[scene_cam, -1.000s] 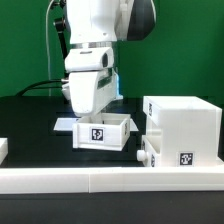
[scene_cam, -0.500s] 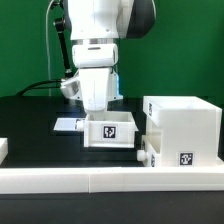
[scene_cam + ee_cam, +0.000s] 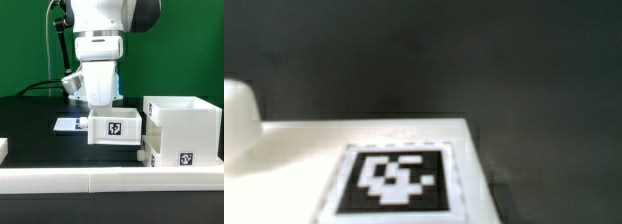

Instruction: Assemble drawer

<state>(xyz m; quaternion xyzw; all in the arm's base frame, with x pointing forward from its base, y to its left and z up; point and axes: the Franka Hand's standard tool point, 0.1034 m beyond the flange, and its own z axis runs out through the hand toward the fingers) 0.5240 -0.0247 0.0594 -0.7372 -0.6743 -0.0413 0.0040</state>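
Note:
My gripper (image 3: 102,108) reaches down into a small white tray (image 3: 114,129) with a square tag on its front and holds it above the black table. The tray's right side is close to the left wall of the large white housing (image 3: 186,127), which stands at the exterior view's right with a tag low on its front. A second small white part (image 3: 147,156) sticks out low at the housing's left side. In the wrist view, a tagged white surface fills the lower part and the fingers are hidden.
The marker board (image 3: 68,125) lies flat on the table behind the tray. A long low white rail (image 3: 100,179) runs along the front. A small white piece (image 3: 3,148) shows at the exterior view's left edge. A rounded white shape (image 3: 239,125) is at the wrist view's edge.
My gripper has carried the small tray a little toward the exterior view's right, closer to the housing. The housing has not moved.

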